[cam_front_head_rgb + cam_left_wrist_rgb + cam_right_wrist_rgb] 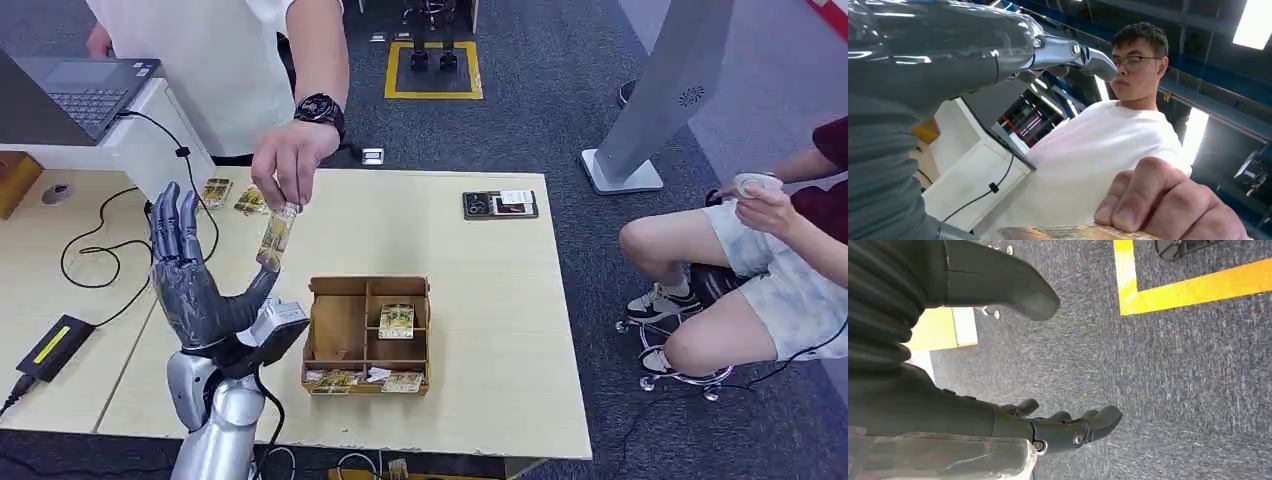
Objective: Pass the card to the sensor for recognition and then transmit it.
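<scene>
My left hand (195,280) is raised above the table's near left part, fingers spread and upright, holding nothing. A person's hand (290,160) reaches over from the far side and pinches a gold patterned card (277,235) by its top. The card hangs upright with its lower end just above my thumb. In the left wrist view the card's edge (1073,232) and the person's fingers (1168,205) are close to my left hand (948,55). A black phone (500,204) lies flat at the table's far right. My right hand (1068,427) hangs over the carpet, loosely curved and holding nothing.
A wooden compartment box (340,335) with several cards stands near the front edge. Two more cards (215,192) lie at the far left. A laptop (85,90), a cable and a black adapter (55,345) are on the left. A seated person (760,260) is on the right.
</scene>
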{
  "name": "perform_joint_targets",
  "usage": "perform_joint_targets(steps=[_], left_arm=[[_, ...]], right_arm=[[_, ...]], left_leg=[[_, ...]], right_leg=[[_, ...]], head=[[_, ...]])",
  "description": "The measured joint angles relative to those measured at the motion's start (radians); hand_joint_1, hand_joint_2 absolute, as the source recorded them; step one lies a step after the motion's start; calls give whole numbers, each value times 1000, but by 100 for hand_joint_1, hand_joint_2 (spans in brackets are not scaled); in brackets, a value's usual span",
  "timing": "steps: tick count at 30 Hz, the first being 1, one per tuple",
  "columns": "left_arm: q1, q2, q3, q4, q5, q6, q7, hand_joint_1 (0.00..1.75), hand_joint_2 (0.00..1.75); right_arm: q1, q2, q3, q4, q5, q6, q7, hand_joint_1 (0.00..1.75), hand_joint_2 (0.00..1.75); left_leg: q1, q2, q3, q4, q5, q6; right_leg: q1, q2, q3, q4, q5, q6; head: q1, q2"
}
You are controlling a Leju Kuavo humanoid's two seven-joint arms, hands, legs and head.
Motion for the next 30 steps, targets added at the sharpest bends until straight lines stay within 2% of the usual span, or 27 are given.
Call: perform_joint_targets(steps=[1, 6, 21, 30], left_arm=[[0, 0, 0, 0, 12, 0, -11, 175, 175], [1, 0, 4, -1, 95, 0, -64, 175, 175], [2, 0, 16, -2, 104, 1, -64, 175, 175], [3, 0, 18, -2, 161, 1, -103, 175, 175]], right_arm=[[0, -2, 1, 1, 0, 0, 0, 0, 175], [0, -5, 4, 7, 3, -9, -2, 0, 175], [-1, -6, 5, 11, 11, -9, -2, 0, 175], [-1, -11, 15, 16, 12, -17, -2, 0, 175]], left_leg=[[0, 0, 0, 0, 0, 0], [0, 0, 0, 0, 0, 0], [0, 0, 0, 0, 0, 0], [0, 0, 0, 0, 0, 0]], right_leg=[[0, 0, 0, 0, 0, 0], [0, 0, 0, 0, 0, 0], [0, 0, 0, 0, 0, 0], [0, 0, 0, 0, 0, 0]], head=[[0, 0], [0, 0], [0, 0], [0, 0]])
